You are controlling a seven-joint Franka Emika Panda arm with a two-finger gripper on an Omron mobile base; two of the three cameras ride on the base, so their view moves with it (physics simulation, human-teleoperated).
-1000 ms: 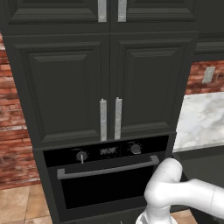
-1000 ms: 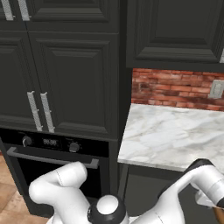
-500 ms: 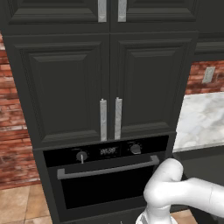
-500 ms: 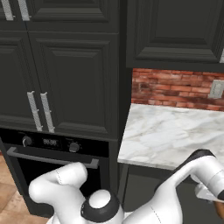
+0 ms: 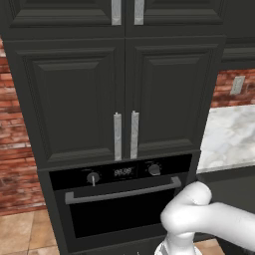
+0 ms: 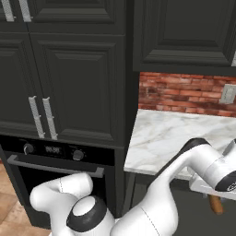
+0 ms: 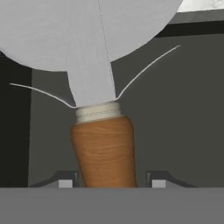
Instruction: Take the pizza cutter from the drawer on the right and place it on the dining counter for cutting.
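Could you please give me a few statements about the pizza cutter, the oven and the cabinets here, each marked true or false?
1. The pizza cutter has a brown wooden handle. True.
2. The gripper hangs with nothing in it. False: its jaws sit either side of the cutter's handle.
3. The oven door is open. False: it is closed.
4. The marble counter meets a red brick wall. True.
5. The tall cabinet doors are white. False: they are dark charcoal.

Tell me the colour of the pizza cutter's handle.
Warm brown wood grain, with a pale ring where the pizza cutter handle meets its silver-grey wheel; clearest in the hand view.
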